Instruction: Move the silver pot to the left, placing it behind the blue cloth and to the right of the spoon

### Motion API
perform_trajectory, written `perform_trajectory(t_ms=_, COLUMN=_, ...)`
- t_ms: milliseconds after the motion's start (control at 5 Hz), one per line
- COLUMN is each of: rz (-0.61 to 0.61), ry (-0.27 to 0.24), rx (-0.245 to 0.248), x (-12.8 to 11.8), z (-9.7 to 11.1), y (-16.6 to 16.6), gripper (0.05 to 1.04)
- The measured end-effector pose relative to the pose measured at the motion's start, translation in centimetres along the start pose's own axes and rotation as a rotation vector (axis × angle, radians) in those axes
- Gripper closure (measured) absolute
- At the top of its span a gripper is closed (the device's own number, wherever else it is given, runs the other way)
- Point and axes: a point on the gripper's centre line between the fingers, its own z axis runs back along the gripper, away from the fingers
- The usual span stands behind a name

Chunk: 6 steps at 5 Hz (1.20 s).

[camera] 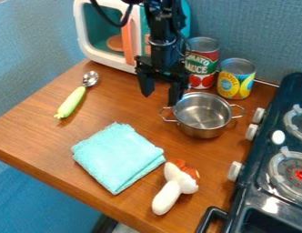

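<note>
- The gripper [160, 98] hangs over the back part of the counter [32, 132], in front of the toy microwave and just left of the metal pot [202, 119]. Its jaws are open, well parted, with nothing held between them.
- The step in hand looks like an empty-handed approach to the pot, before any grasp. One finger is close to the pot's left rim; whether they touch, I cannot tell.
- The pot stands upright toward the counter's back edge, near the stove side, with a handle at its left and another at its right. A grasp from here would call for setting one finger inside the rim and one outside, or lining both up with the left handle, and then closing.
- One spoon [89, 80] with one light green handle [72, 102], lying near the counter's left back edge.
- One folded turquoise cloth [118, 157], flat near the front edge.
- One toy microwave [108, 61], at the back edge, with one orange handle [128, 44].
- One toy mushroom [170, 193], on its side near the front edge, its brown-red cap by the cloth's right corner.
- One pot, two handles.
- Two cans, upright behind the pot: a red and green one [202, 66], then a yellow and blue one [237, 79].
- One dark toy stove [243, 200] along the right edge; two burners show.
</note>
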Motion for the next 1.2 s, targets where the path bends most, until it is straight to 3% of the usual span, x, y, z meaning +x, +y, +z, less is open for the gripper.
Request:
perform_trajectory(t_ms=200, rz=-0.002, ry=-0.028, rx=-0.059, x=0.7, z=0.0, y=-0.9, gripper=0.083)
perform_trajectory(t_ms=400, rz=-0.012, ry=0.015, rx=-0.084, x=1.6, z=-1.2, y=-1.2, gripper=0.083)
perform_trajectory(t_ms=600, rz=0.004, ry=0.032, rx=-0.086, x=2.3, z=-1.8, y=-1.2, gripper=0.094)
perform_trajectory(t_ms=800, rz=0.023, ry=0.056, rx=-0.073, x=3.1, z=-2.9, y=-1.1, gripper=0.168)
perform_trajectory(t_ms=1200, rz=0.046, ry=0.063, rx=-0.058, x=2.8, z=-3.5, y=-1.7, gripper=0.734)
